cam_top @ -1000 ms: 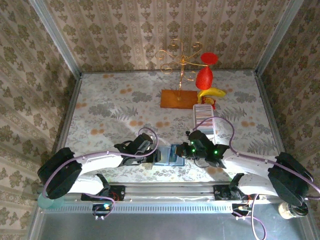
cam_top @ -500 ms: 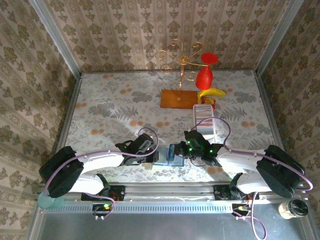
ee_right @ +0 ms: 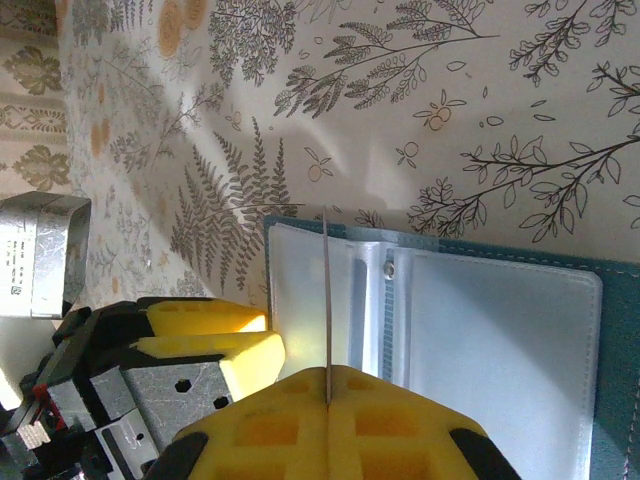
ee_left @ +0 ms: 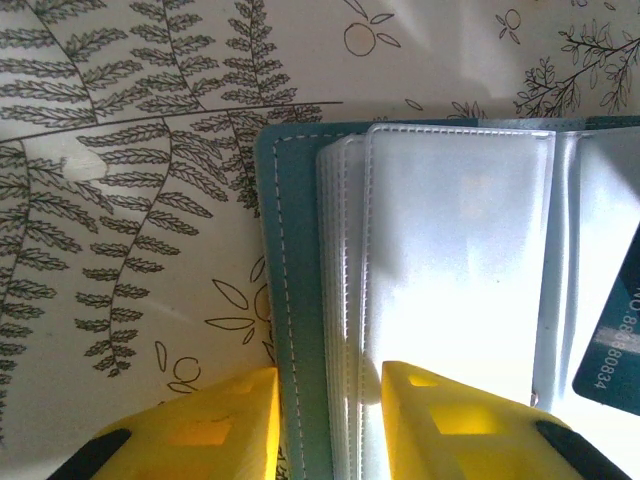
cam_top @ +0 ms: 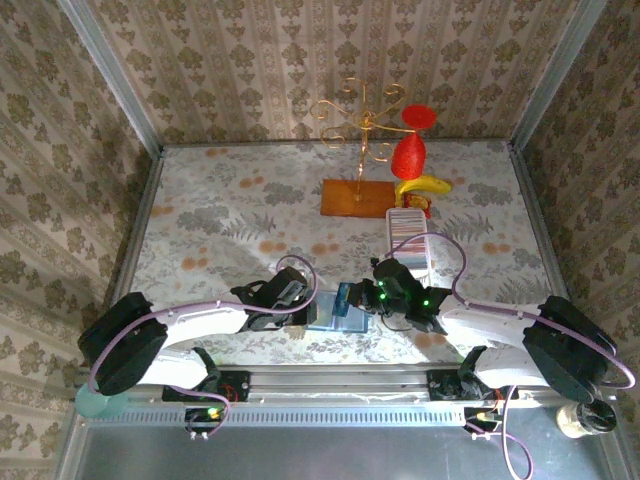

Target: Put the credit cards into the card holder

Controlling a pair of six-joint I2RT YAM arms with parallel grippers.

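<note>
Blue credit card (ee_left: 612, 348), edge-on in clenched right claw (ee_right: 326, 385); left claw (ee_left: 330, 420) astride card holder (ee_left: 450, 250), grip unclear.

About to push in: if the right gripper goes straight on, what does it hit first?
The right gripper points at the open card holder; its pinched credit card would touch first, on the clear sleeves. Remaining gap is unclear.

blue credit card (ee_left: 612, 350), sideways digits, perhaps 8888 8834

Gold wire stand (cam_top: 360, 115) standing on brown board (cam_top: 356, 197) at rear; red goblet (cam_top: 408, 152), banana (cam_top: 423, 186), white tray (cam_top: 408, 212) sitting nearby.
</note>
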